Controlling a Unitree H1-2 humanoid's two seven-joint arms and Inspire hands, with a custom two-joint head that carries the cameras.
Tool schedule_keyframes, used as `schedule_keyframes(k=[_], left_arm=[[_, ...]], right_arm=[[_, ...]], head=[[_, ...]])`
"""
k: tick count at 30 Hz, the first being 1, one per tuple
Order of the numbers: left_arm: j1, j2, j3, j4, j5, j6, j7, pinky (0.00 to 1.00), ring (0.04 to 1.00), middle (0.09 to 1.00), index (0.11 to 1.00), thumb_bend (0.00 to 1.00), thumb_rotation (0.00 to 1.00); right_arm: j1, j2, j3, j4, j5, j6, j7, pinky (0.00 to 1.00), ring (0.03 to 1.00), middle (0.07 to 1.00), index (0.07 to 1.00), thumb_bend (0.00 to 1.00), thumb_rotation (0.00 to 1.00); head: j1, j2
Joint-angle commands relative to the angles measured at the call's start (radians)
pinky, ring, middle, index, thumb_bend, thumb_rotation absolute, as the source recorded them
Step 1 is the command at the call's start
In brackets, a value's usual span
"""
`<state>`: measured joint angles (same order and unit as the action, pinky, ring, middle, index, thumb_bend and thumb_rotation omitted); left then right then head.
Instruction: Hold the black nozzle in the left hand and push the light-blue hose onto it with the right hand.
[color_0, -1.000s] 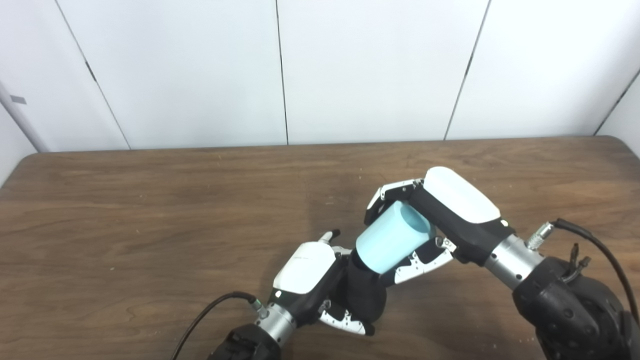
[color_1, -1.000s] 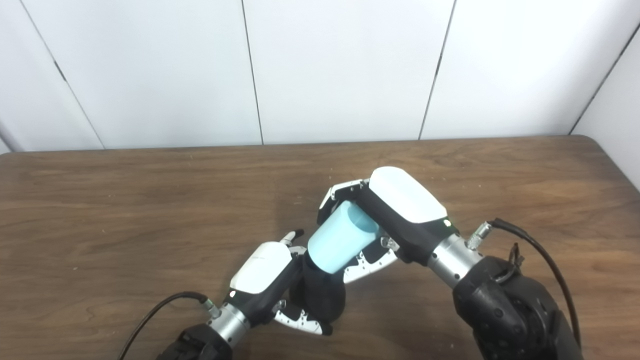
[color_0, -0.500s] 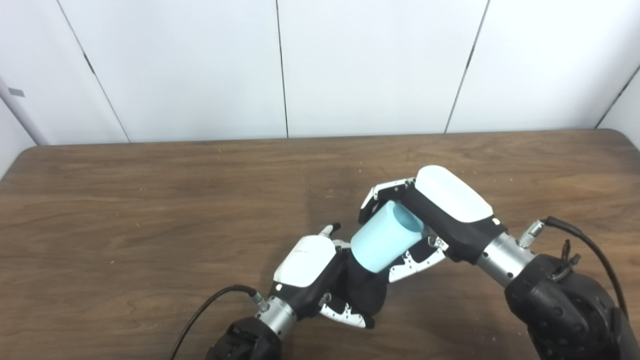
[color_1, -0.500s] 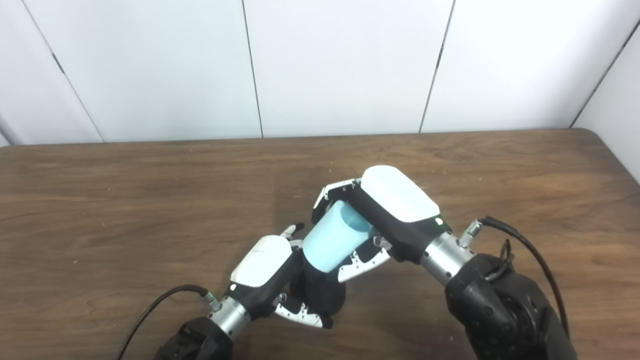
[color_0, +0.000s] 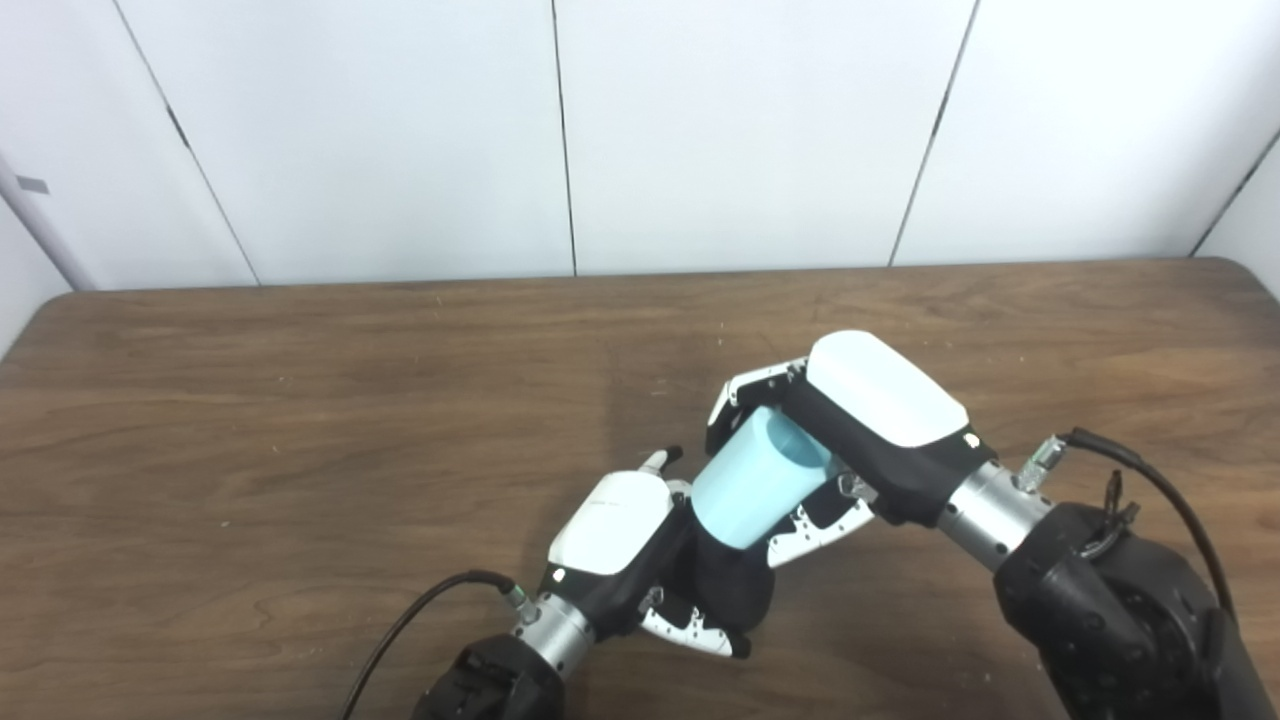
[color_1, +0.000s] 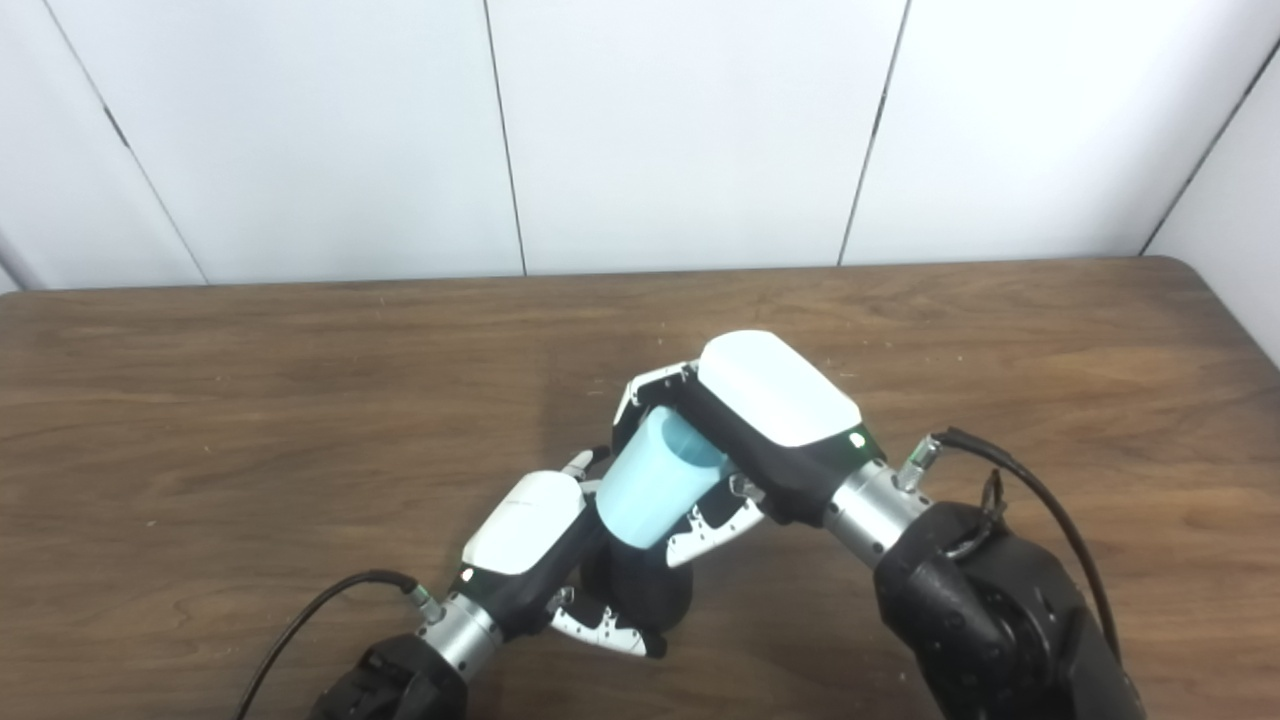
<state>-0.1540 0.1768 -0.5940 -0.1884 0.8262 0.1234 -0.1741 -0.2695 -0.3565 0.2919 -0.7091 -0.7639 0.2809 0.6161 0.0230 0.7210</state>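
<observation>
The black nozzle (color_0: 733, 592) is held upright near the table's front edge, with my left hand (color_0: 622, 545) shut around its left side. The light-blue hose (color_0: 755, 482), a short wide tube, slants from upper right down onto the nozzle's top, its lower end over the nozzle's tip. My right hand (color_0: 850, 435) is shut on the hose, fingers wrapped over its far side and thumb under it. In the right eye view the hose (color_1: 655, 481) hides the nozzle's (color_1: 640, 596) upper end. How far the tip sits inside I cannot tell.
The brown wooden table (color_0: 300, 420) stretches to a white panelled wall (color_0: 560, 130) at the back. A black cable (color_0: 420, 610) runs from my left wrist and another cable (color_0: 1150, 480) loops from my right wrist.
My right hand has moved left and down with the hose, pressing its lower end further over the nozzle. The left hand has stayed nearly in place. The camera tilted slightly early on.
</observation>
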Motion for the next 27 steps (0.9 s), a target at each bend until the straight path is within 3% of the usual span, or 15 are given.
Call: schedule_keyframes(k=[1,15,18,27], left_arm=[[0.042,0.019,-0.05,0.042,0.046,0.025,-0.098,1.0,0.69,0.485,0.495,0.52,0.0],[0.039,0.013,-0.061,0.05,0.051,0.03,-0.087,1.0,0.694,0.486,0.494,0.52,0.0],[0.039,0.012,-0.062,0.053,0.054,0.03,-0.085,1.0,0.693,0.485,0.494,0.52,0.0],[0.044,-0.001,-0.069,0.023,0.057,0.051,-0.099,1.0,0.693,0.485,0.494,0.52,0.0]], right_arm=[[-0.032,0.0,0.024,0.017,-0.018,-0.05,0.011,0.32,0.433,0.521,0.523,0.5,0.0],[-0.078,-0.067,0.056,0.03,-0.011,-0.087,0.142,0.31,0.423,0.504,0.544,0.49,0.0],[-0.118,-0.092,0.078,0.034,-0.014,-0.076,0.207,0.33,0.447,0.526,0.49,0.5,0.0],[-0.23,-0.127,0.105,-0.005,-0.055,0.015,0.428,0.29,0.418,0.532,0.519,0.49,0.0]], head=[[0.0,0.001],[0.001,0.007],[0.002,0.009],[-0.002,0.016]])
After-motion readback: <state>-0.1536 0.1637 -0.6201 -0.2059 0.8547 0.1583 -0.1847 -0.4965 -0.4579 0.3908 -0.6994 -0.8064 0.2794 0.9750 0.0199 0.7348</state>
